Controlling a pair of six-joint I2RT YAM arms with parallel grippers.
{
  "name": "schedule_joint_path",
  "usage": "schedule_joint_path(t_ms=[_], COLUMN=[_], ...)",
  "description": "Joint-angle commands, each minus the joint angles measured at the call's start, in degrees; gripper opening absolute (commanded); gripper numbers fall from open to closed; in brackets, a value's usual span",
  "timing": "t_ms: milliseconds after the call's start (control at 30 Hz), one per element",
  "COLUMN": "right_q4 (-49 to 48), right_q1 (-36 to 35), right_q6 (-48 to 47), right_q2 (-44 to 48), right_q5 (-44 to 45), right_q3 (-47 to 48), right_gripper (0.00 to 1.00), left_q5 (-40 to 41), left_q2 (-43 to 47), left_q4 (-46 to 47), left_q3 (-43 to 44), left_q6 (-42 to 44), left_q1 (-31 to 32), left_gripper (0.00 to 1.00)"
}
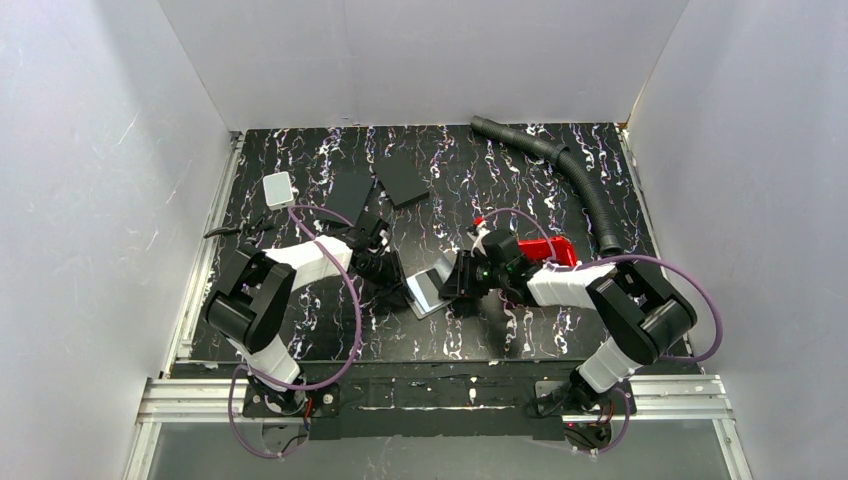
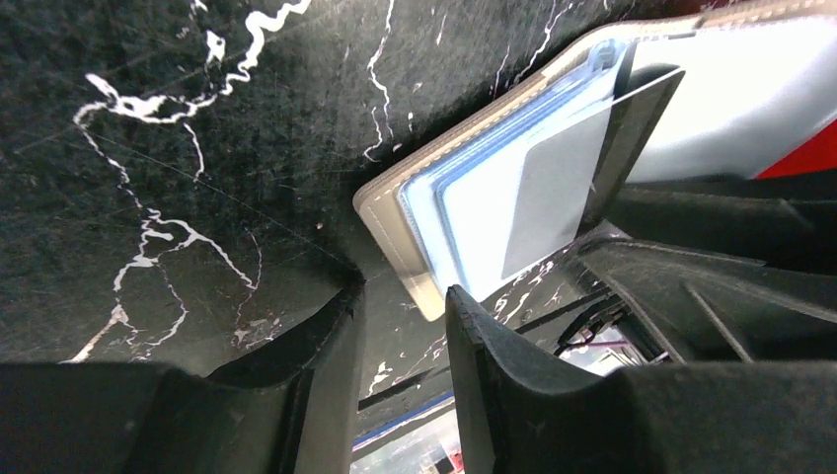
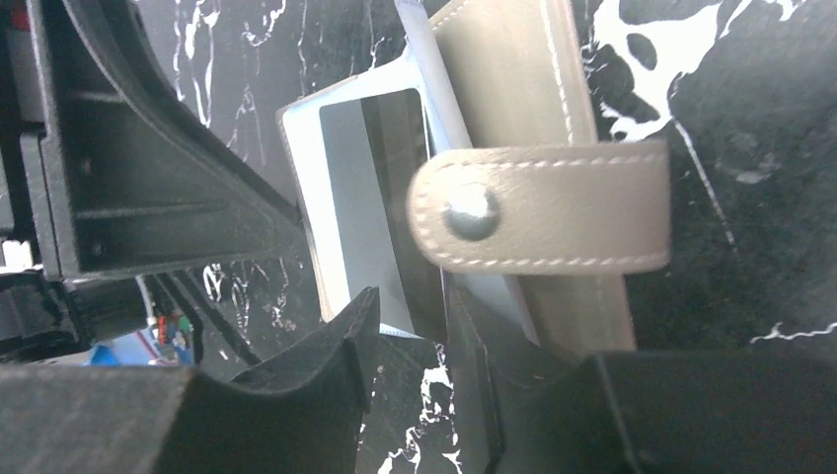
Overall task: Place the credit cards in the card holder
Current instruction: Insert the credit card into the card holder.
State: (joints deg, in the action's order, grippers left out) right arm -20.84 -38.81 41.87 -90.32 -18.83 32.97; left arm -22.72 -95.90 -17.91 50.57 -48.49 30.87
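My left fingers (image 2: 460, 314) narrowly parted, empty; card holder (image 2: 393, 211) corner just beyond my tips, flat on worktop (image 2: 197, 148). My right fingers (image 3: 357, 318) slightly apart, gripping nothing; credit card (image 3: 360, 197) in the opened holder, edge at my tips.

Far end of card holder (image 3: 513, 89) beyond the frame
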Motion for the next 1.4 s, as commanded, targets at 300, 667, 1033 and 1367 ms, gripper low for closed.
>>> schedule_joint_path(t_ms=[300,667,1033,1367], right_q4=[18.67,26.06,24.18,18.79], right_q1=[-0.87,-2.72,-3.41,-3.66], right_q6=[-8.65,-12.05,-19.36,-18.30], right_q2=[3.32,6.29,0.82,-3.77], right_q5=[6.85,11.12,11.06,6.87], right_q3=[8.79,13.54,17.52,17.13], right_gripper=[0.52,0.56,0.58,0.61], left_q5=[2.04,3.54,3.66,3.56], left_q2=[-2.03,-4.90,-4.95,-5.01], left_q4=[-0.20,-2.26,-2.78,-3.12], left_q3=[0.15,1.77,1.88,2.47], left_q6=[1.41,1.59,1.40,1.64], left_q1=[-0.02,-0.02,-0.02,-0.02], left_gripper=[0.30,0.33,0.34,0.34])
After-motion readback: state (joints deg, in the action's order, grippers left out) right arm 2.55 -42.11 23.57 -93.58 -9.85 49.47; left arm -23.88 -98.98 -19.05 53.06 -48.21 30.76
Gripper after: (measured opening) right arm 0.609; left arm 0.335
